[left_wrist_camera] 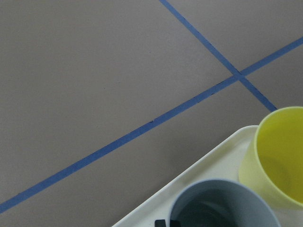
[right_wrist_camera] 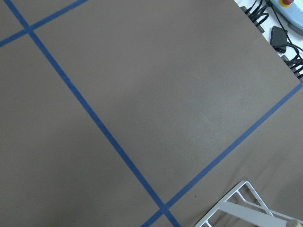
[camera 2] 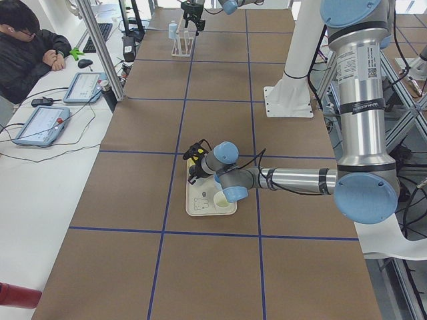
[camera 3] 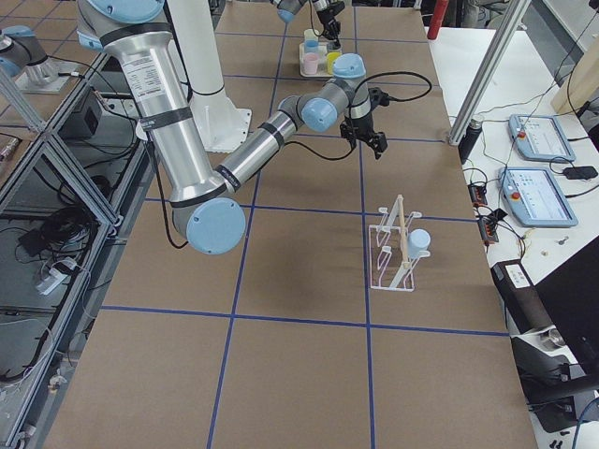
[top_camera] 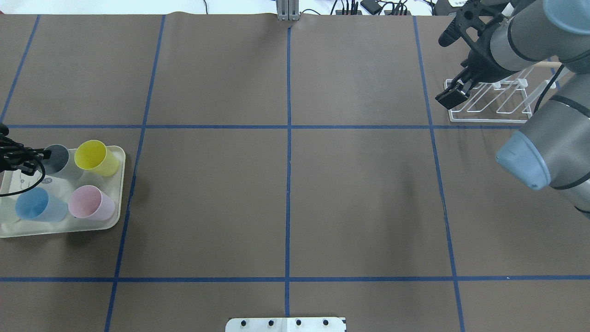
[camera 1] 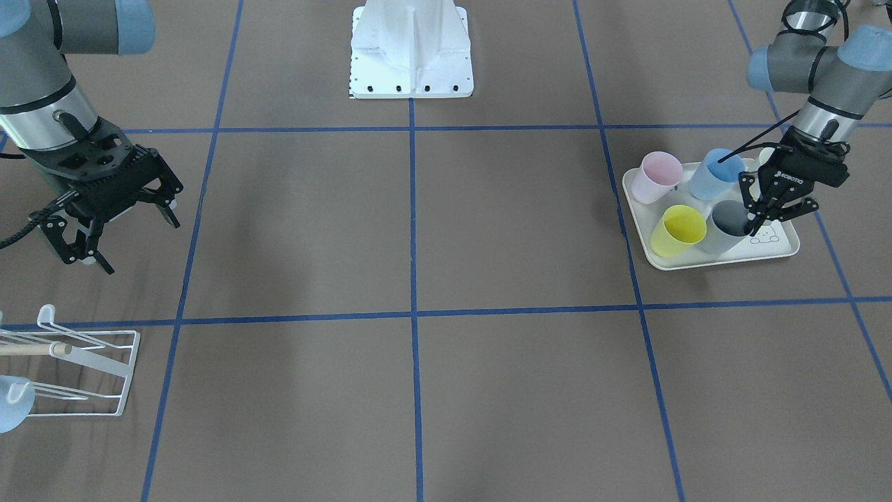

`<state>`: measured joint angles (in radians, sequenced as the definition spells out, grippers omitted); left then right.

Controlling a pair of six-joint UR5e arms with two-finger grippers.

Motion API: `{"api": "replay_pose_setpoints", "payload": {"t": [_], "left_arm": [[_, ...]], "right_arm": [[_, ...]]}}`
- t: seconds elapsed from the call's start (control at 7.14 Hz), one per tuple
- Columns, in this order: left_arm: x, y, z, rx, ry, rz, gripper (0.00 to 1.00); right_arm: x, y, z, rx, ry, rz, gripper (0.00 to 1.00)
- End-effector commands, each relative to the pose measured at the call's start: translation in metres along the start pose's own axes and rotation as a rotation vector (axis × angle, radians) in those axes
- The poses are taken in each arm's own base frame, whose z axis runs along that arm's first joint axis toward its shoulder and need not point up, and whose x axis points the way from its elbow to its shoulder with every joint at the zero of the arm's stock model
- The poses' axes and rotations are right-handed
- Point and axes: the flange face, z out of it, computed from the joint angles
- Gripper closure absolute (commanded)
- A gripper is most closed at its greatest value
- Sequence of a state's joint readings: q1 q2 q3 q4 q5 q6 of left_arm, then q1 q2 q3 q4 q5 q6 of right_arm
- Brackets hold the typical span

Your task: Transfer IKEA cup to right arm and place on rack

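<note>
The left end effector (camera 1: 777, 217), at the right of the front-facing view, is black and has "ROBOTIQ" in white letters on its body. Its jaws are nearly shut over the near corner of the tray (camera 1: 697, 263), with one fingertip at the rim of the grey cup (camera 1: 725, 224). It grips the cup by the rim. The grey cup is a smooth, tapered plastic tumbler standing mouth-up on the tray beside a yellow cup (camera 1: 679, 230). A pink cup (camera 1: 658, 178) and a blue cup (camera 1: 716, 174) of the same shape stand behind them, and a pale cup (camera 2: 221, 200) shows in the left side view. The tray is cream, glossy and round-cornered with a raised lip. It has a small line-drawn animal face printed on it, and any lettering there is too small to read. The right end effector (camera 1: 139, 244), at the left of that view, is spread wide and empty above the matte brown surface (camera 1: 523, 223), which is crossed by blue tape lines. The rack (camera 1: 77, 369) is in the lower left corner. It is thin white wire with upturned hooks and a light wooden dowel (camera 1: 35, 348), and a second blue cup (camera 3: 418, 243) hangs on it.
</note>
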<state>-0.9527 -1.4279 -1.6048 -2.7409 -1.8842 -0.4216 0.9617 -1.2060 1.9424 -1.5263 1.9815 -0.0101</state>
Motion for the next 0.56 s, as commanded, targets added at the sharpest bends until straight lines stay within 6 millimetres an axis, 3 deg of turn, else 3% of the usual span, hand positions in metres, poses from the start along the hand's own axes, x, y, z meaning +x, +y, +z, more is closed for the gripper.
{"api": "replay_pose_setpoints", "payload": {"t": [0.0,0.14,0.42], "left_arm": [[-0.061,-0.066,-0.042,0.004,-0.041,0.05,1.0],[-0.059,-0.094,-0.062,0.007,-0.033,0.029,1.0],[-0.009,-0.145,-0.099,0.047,0.094,-0.208,1.0]], "right_arm": [[-0.017,-0.006,0.007,-0.002,-0.021,-0.023,0.01],[-0.03,-0.011,0.011,0.017,-0.038,-0.041,0.01],[-0.064,-0.021,0.034,0.146,-0.094,0.007,0.01]]}}
